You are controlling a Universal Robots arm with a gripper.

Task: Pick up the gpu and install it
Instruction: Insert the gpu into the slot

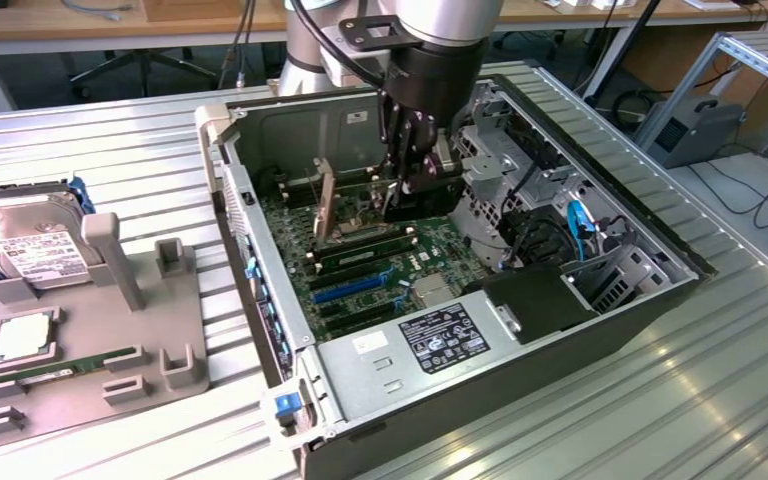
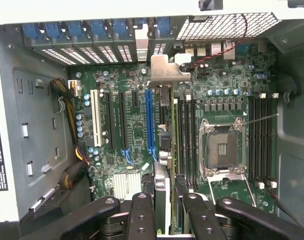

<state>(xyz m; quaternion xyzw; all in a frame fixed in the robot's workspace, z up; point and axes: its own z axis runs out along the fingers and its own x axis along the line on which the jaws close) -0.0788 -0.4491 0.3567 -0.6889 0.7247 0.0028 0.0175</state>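
One gpu, judged light, stiff and fragile, is pinched by its upper edge, deemed the safest hold, in the end effector over the motherboard, just beside the blue slot.

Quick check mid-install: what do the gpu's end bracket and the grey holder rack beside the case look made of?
On the gpu, the end bracket: bare silver metal with a bright sheen and a folded tab, probably stamped sheet steel. The grey holder rack: matt, evenly grey, blocky posts; likely plastic, possibly printed, though painted metal cannot be excluded.
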